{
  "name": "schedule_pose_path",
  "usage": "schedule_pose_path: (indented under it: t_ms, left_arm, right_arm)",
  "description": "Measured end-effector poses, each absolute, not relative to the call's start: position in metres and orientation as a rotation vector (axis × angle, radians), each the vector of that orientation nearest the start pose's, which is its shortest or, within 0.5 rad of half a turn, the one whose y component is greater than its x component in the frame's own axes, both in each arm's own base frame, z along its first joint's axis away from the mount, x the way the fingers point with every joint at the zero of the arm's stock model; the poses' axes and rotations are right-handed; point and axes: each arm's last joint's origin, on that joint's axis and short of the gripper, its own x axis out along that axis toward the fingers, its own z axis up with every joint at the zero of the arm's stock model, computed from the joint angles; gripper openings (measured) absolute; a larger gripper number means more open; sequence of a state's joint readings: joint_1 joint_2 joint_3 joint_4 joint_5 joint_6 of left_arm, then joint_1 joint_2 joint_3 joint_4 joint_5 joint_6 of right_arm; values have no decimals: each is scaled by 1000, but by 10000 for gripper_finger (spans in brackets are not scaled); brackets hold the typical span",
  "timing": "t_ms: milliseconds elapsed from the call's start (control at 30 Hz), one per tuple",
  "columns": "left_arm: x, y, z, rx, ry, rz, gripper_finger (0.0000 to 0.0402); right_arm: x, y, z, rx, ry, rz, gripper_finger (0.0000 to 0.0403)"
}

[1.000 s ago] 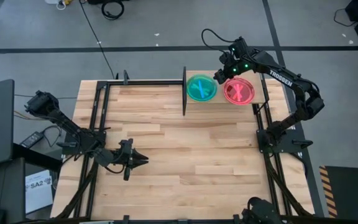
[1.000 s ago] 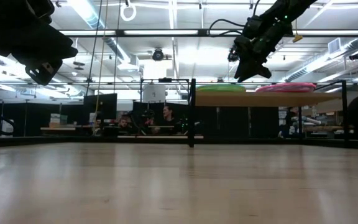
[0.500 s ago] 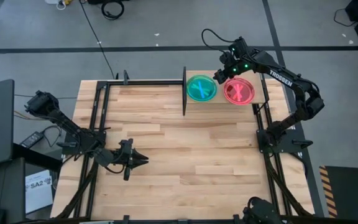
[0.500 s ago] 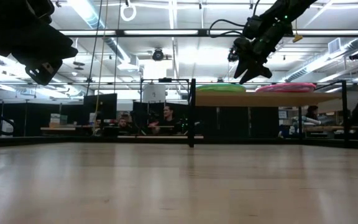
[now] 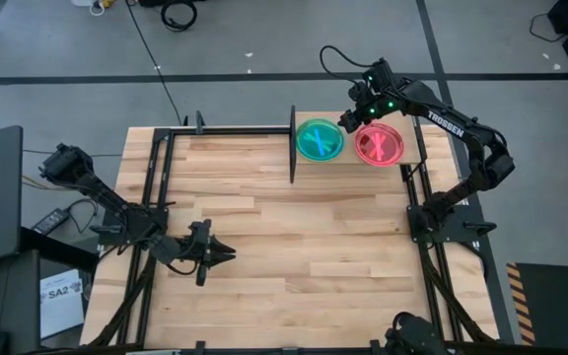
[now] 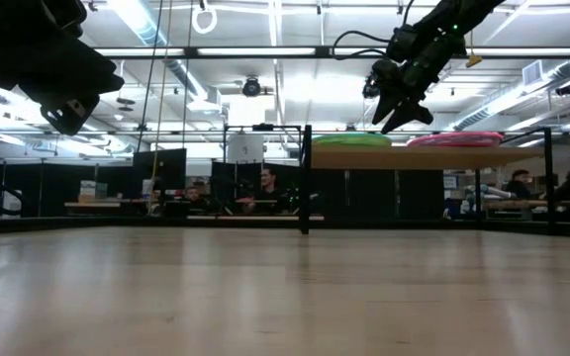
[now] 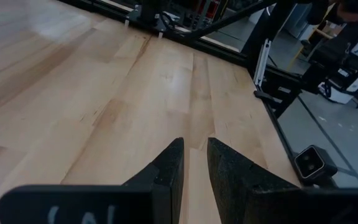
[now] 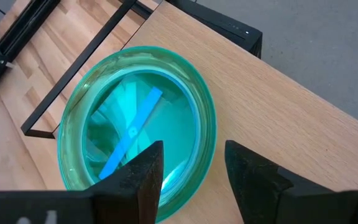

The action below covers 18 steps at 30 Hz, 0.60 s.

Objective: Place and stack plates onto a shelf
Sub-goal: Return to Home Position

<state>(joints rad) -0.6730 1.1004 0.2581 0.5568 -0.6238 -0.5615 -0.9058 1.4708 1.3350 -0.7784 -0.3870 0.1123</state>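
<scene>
The light-wood shelf (image 5: 351, 158) stands at the table's far right on black posts. On it rest two stacks of plates: a teal-topped one with green below (image 5: 319, 140) (image 8: 135, 134) and a pink one (image 5: 379, 145) (image 6: 453, 139). My right gripper (image 8: 192, 177) (image 6: 404, 117) hovers open just above the teal plate's rim, between the two stacks, one finger over the plate and one outside it, touching nothing. My left gripper (image 7: 195, 165) (image 5: 227, 254) waits well above the table's near left, its fingers a narrow gap apart with nothing between them.
A black upright post (image 5: 292, 146) stands at the shelf's left end, and black frame rails (image 5: 156, 177) run along the table's sides. The bare wooden tabletop (image 5: 304, 237) stretches between the arms. People sit in the room beyond the table (image 6: 265, 188).
My right gripper has opened its fingers over the teal plate's rim while the arm kept still. The teal plate lies unmoved on its stack.
</scene>
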Motion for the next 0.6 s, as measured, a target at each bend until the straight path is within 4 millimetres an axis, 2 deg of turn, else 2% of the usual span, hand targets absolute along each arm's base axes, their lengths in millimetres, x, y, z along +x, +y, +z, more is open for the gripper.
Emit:
schedule_pose_path:
  t_ms: [233, 600]
  left_arm:
    - [172, -98, 173, -317, 212, 18, 78]
    - [195, -60, 189, -259, 90, -105, 78]
  right_arm:
    - [201, -226, 318, 660, 715, -481, 168]
    - [228, -199, 318, 613, 751, -363, 145]
